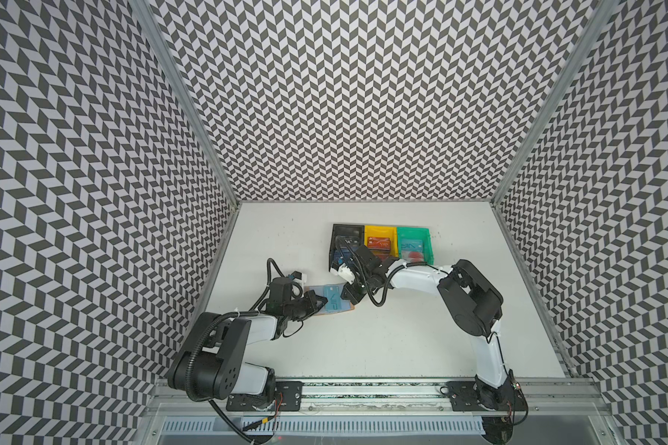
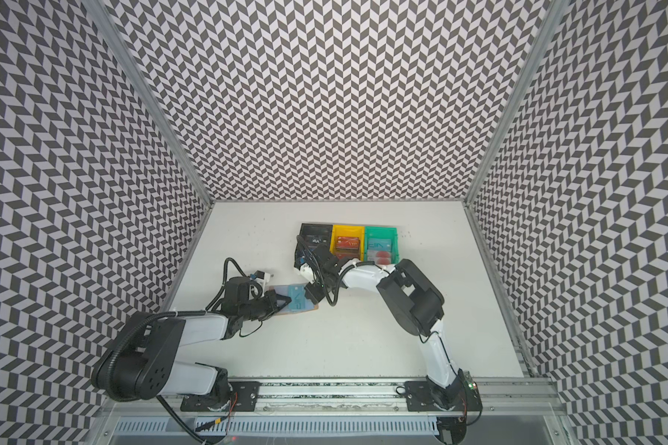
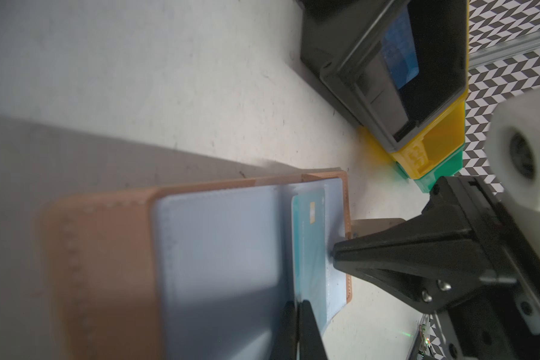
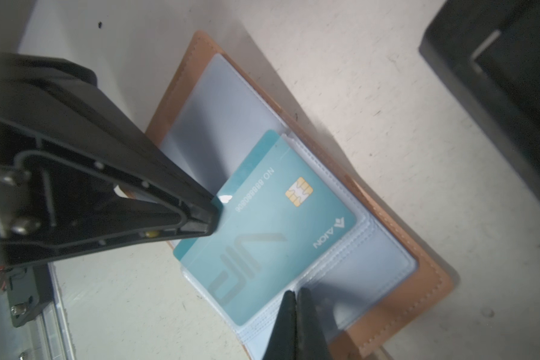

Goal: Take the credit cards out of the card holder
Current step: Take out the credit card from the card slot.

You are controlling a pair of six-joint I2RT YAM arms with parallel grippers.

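Observation:
The tan card holder (image 4: pixel 430 280) lies open on the white table, its pale sleeves facing up, and shows in both top views (image 1: pixel 317 291) (image 2: pixel 280 289). A teal "VIP" credit card (image 4: pixel 262 224) sticks partway out of a sleeve toward the left arm. My left gripper (image 4: pixel 214 215) is shut on that card's free edge (image 3: pixel 309 249); in its own view the jaws (image 3: pixel 296 304) are closed. My right gripper (image 4: pixel 296 291) is shut with nothing in it, its tips resting on the sleeve near the card's opposite edge (image 3: pixel 337 255). The two grippers face each other across the card.
Behind the holder stand three bins in a row: black (image 1: pixel 346 235), yellow (image 1: pixel 380 233) and green (image 1: pixel 413 233), each with cards inside. The right arm's wrist hangs over the black bin's front. Patterned walls enclose the table on three sides.

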